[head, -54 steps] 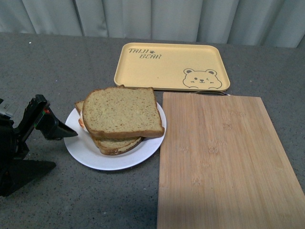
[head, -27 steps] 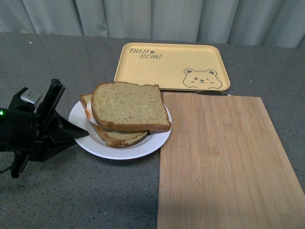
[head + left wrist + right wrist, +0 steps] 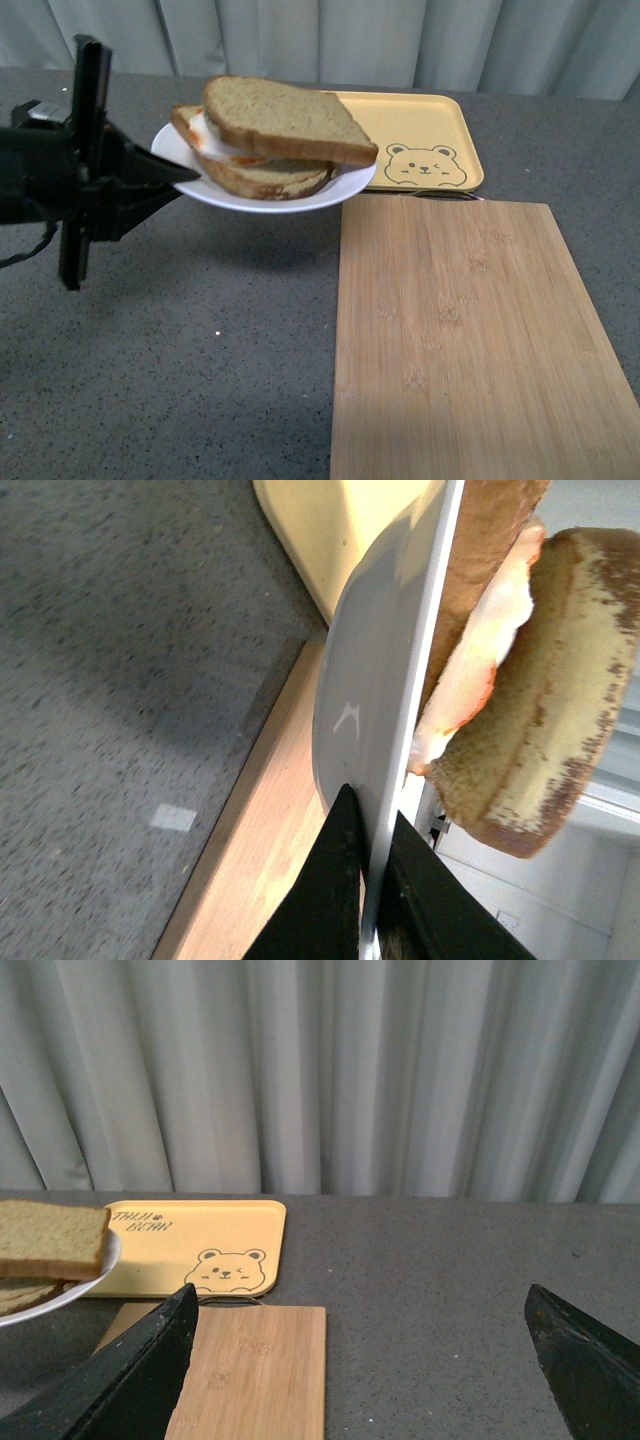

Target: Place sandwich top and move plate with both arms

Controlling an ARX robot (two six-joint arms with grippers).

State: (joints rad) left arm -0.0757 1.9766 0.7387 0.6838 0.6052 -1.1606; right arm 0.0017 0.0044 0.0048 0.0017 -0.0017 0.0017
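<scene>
Grey speckled tabletop, pale curtain behind.

Front view: the round white plate [image 3: 300,200] hangs clear of the table in the upper left of the frame. The speckled tan-brown sandwich top [image 3: 285,120] is seated on the stack. The thin black left gripper [image 3: 185,175] meets the plate's left rim.

Left wrist view: jaws clenched on that rim.

Right wrist view: the black right gripper [image 3: 360,1290] is spread wide and empty, well apart from the plate. The free rim faces it.

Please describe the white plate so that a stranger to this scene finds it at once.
Left of the wooden board on the grey table, the plate hangs in the air, its rim pinched by the left gripper. It is round, white and carries a sandwich, unlike the rectangular yellow tray behind.
</scene>
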